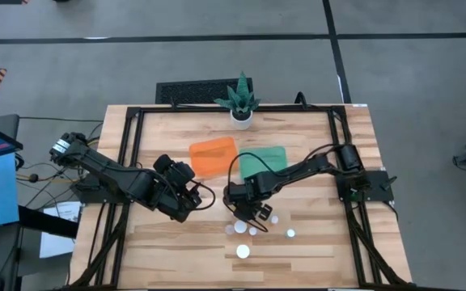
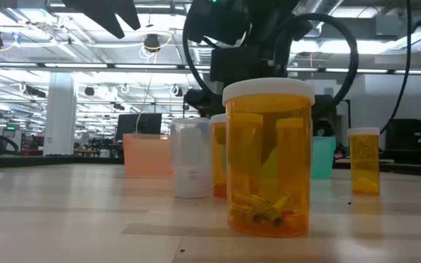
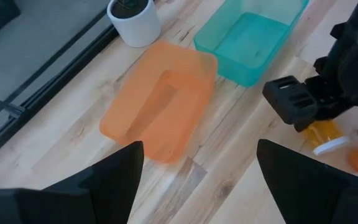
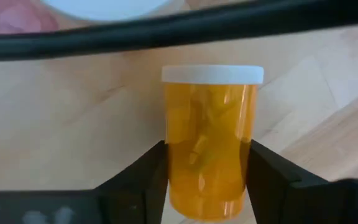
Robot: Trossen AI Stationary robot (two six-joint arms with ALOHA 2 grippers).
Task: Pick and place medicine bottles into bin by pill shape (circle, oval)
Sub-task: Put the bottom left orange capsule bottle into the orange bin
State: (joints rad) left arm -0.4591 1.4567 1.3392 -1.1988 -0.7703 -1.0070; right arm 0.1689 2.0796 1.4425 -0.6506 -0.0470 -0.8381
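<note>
Several small medicine bottles with white caps stand on the wooden table near its front middle, such as one nearest the front edge and one farther right; in the low view the nearest one holds yellow pills. My right gripper is over this group and shut on an orange bottle. My left gripper is open and empty, left of the bottles, in front of the orange tray. My right gripper pinches the orange bottle between its two fingers, one on each side of the lower body, with the white cap away from the gripper. Whether the bottle stands on the table or is lifted, I cannot tell.
An orange tray and a green tray lie side by side behind the bottles. A white plant pot stands at the far edge. A black cable crosses above the held bottle. Black frame rails run along the table's sides.
</note>
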